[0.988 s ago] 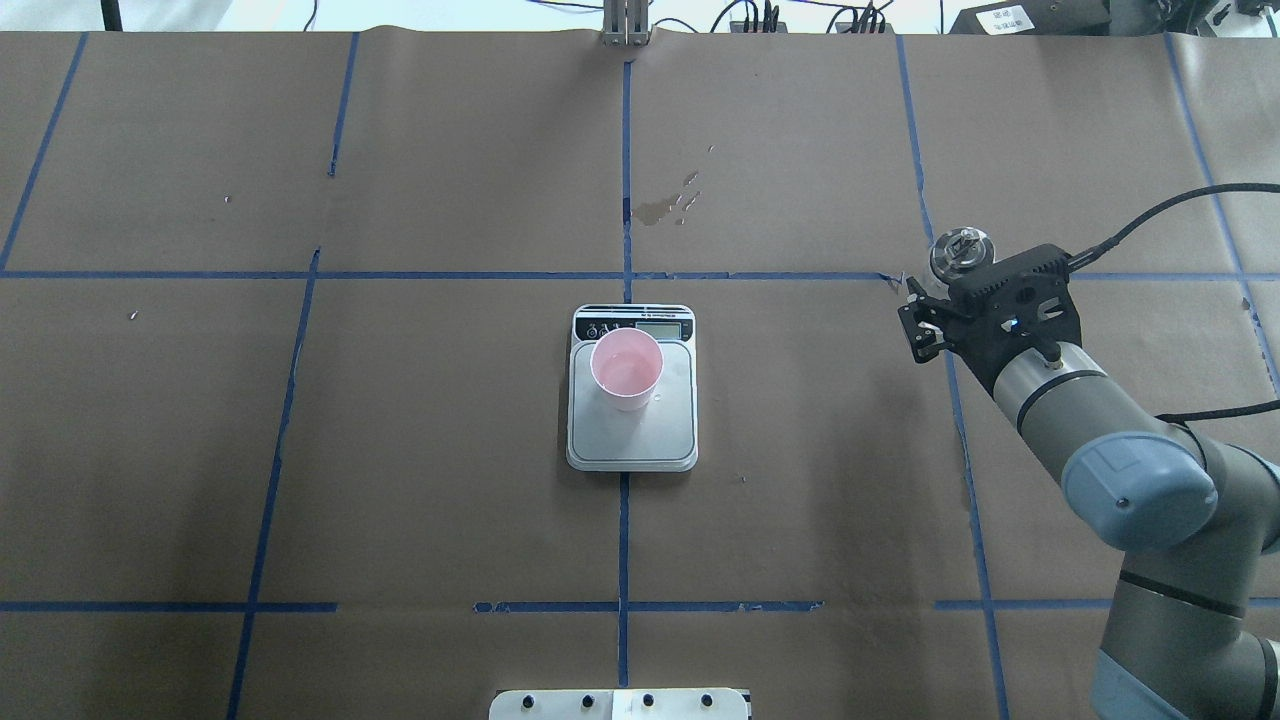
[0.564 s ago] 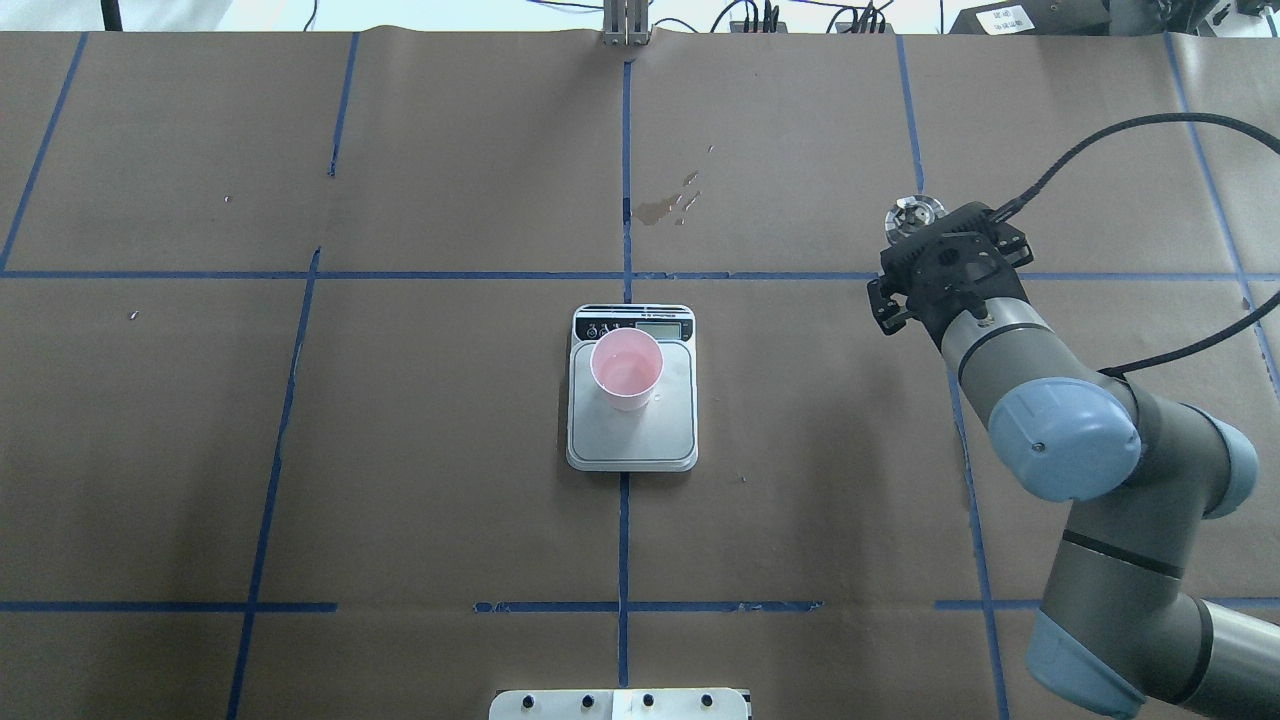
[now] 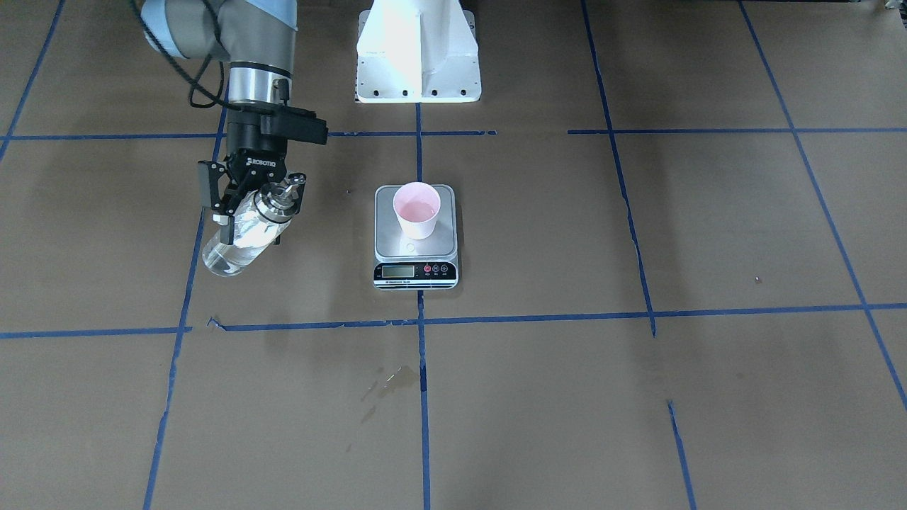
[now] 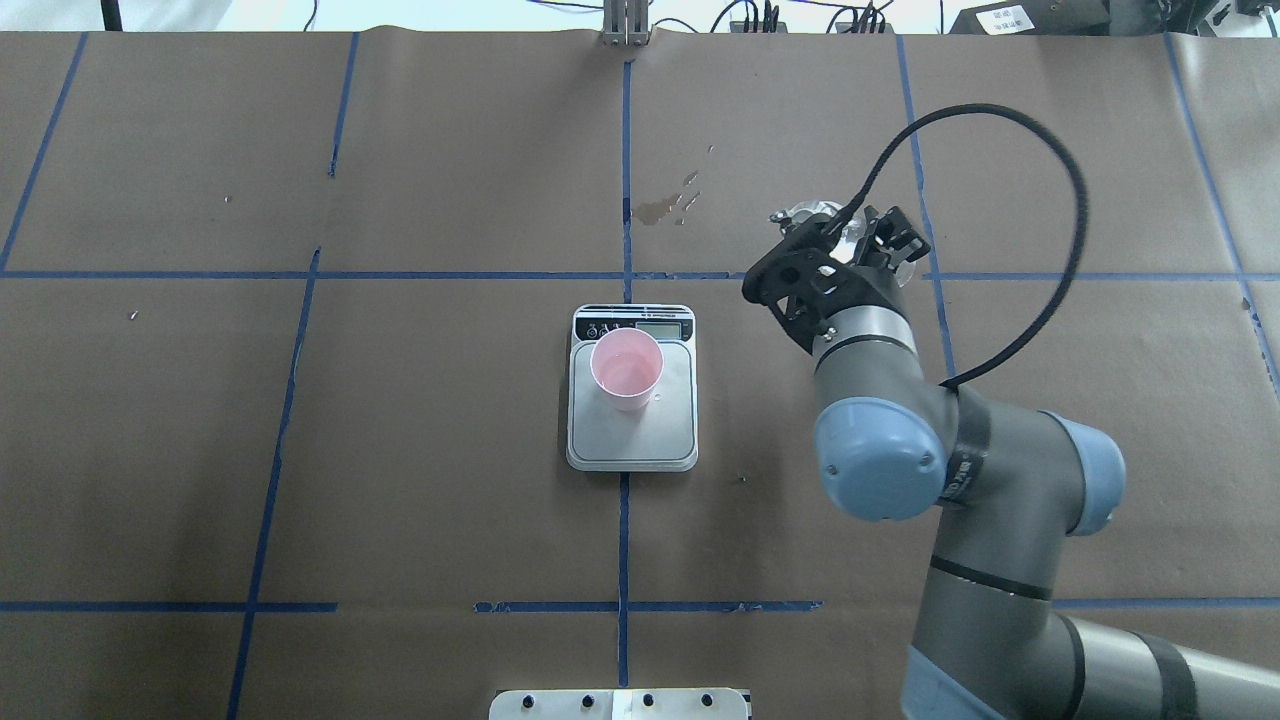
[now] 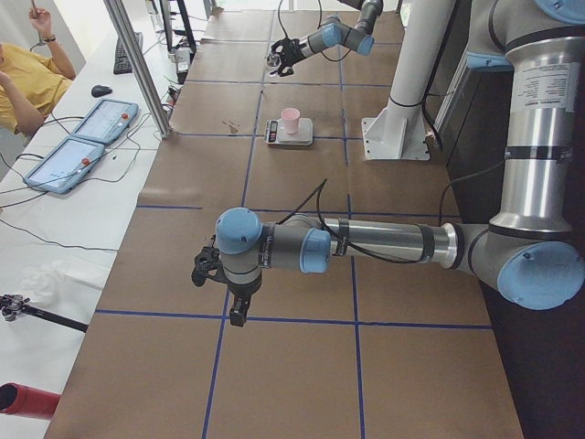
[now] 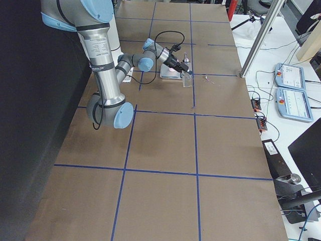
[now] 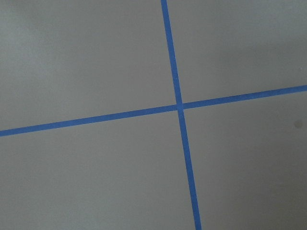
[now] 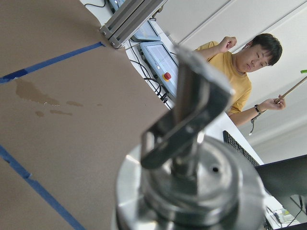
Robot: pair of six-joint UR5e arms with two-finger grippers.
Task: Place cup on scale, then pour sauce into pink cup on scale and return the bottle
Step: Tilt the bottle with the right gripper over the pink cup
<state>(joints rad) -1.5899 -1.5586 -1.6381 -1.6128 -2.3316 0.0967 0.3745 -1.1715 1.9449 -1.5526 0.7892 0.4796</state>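
Note:
The pink cup [image 3: 417,209] stands upright on the silver scale [image 3: 415,248] at the table's middle; both also show in the overhead view, the cup [image 4: 626,370] on the scale [image 4: 632,440]. My right gripper [image 3: 251,212] is shut on the clear glass bottle [image 3: 237,244], held tilted in the air to the robot's right of the scale, apart from the cup. Clear liquid shows in the bottle. The right wrist view shows its silver spout top [image 8: 192,158] close up. My left gripper [image 5: 206,267] shows only in the exterior left view, far from the scale; it is open.
A wet stain [image 4: 665,205] marks the brown paper beyond the scale. The white robot pedestal [image 3: 418,49] stands behind the scale. An operator in a yellow shirt [image 8: 230,72] and two tablets [image 5: 91,137] are past the table's far edge.
My right arm has swung left toward the scale with the bottle in its gripper. The cup and the scale have not moved.

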